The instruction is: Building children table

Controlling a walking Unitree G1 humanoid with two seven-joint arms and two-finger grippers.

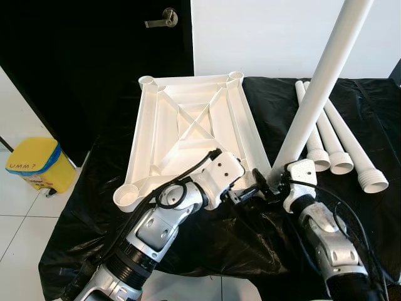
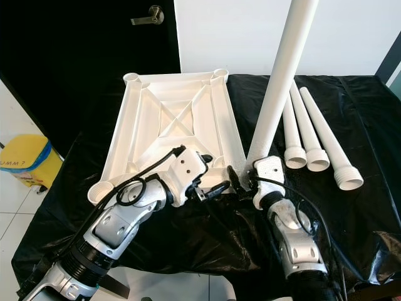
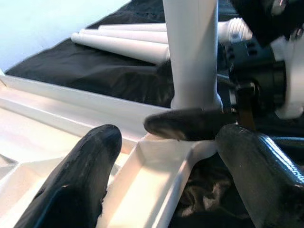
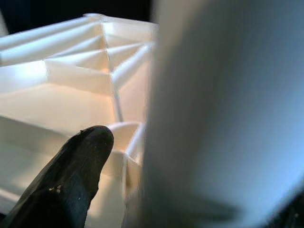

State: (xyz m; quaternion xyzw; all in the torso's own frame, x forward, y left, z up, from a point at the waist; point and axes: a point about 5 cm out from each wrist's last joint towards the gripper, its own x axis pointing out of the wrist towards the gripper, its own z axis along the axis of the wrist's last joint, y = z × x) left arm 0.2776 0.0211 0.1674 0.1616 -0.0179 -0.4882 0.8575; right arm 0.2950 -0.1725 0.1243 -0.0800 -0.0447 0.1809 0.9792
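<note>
A robot's right claw (image 1: pixel 279 183) grips the lower end of a long white table leg (image 1: pixel 316 94), held upright but leaning away, its foot at the near right corner socket of the upside-down white tabletop (image 1: pixel 188 122) that lies on a surface draped in black plastic sheet (image 1: pixel 250 238). The left claw (image 1: pixel 250 191) stands open with its fingers either side of that same corner, close to the leg but not closed on it. The risk from here looks plain: the leg is tilted, so it may jam or skid off the socket rim instead of seating, and a sideways push could slide the light tabletop over the slick sheet. The long leg could also topple if the grip slackens. Three spare legs (image 1: pixel 332 135) lie side by side on the sheet just beyond the right arm, within reach of a swinging leg. The other three corner sockets hold nothing. A yellow bin (image 1: pixel 34 164) sits on the floor to the left, contents unseen.
</note>
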